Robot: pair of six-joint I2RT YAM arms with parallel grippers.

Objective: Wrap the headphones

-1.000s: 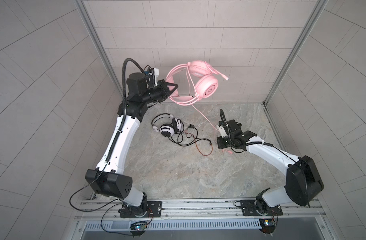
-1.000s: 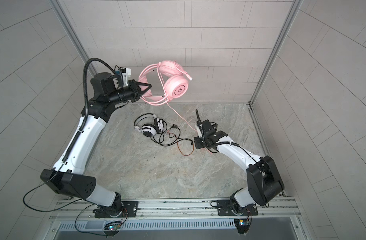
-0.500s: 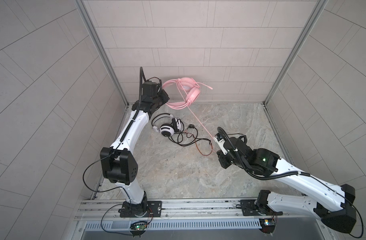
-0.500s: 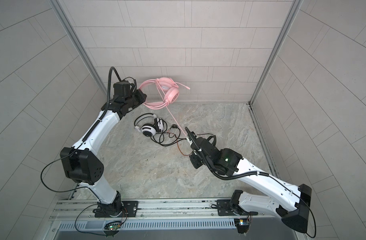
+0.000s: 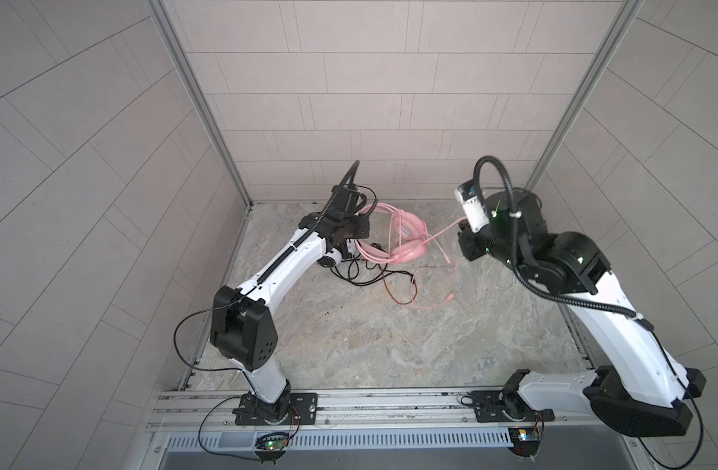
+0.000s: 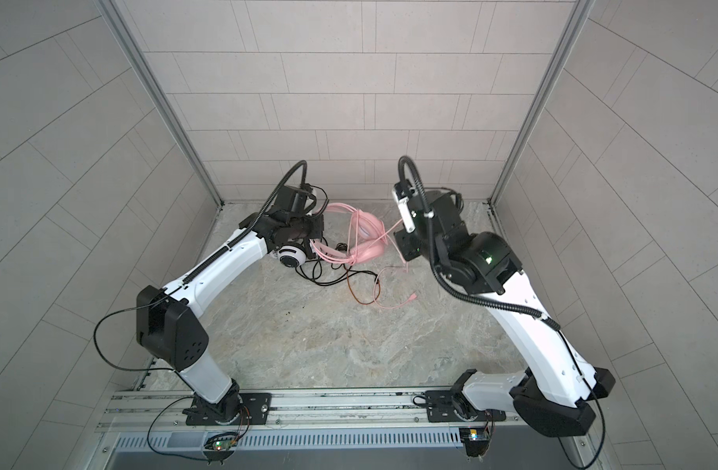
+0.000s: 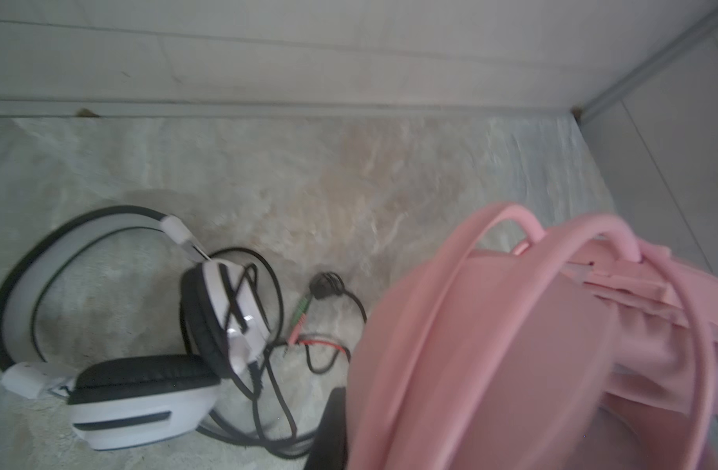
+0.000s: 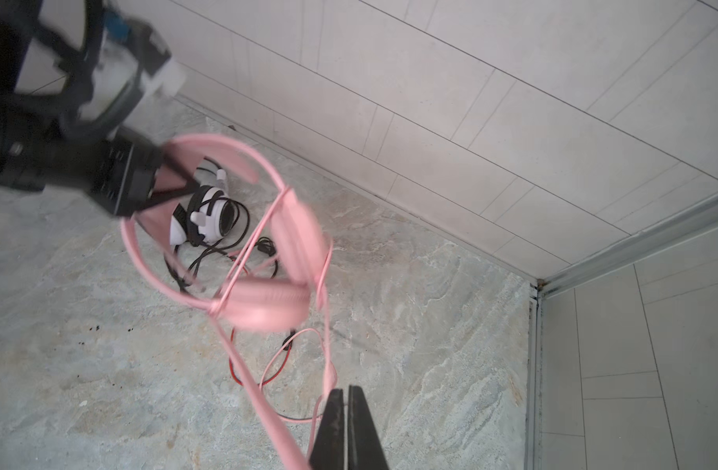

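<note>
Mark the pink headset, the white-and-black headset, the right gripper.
pink headset [image 8: 267,305]: right wrist view, ear cup.
white-and-black headset [image 7: 145,436]: left wrist view, cup shell.
right gripper [image 8: 346,392]: right wrist view, between fingertips.

Left arm [image 5: 284,264] and right arm [image 5: 617,337] alike: white link shells between black joint housings, black ribbed conduit [image 5: 560,299] zip-tied alongside, thin black wire [image 5: 175,339] looped near the foot. Black screwed base plate [image 5: 304,407] on a silver rail [image 5: 389,401]. Green indicator light [image 5: 496,211] at the right wrist; dark, tapering right hand [image 8: 346,392].
</note>
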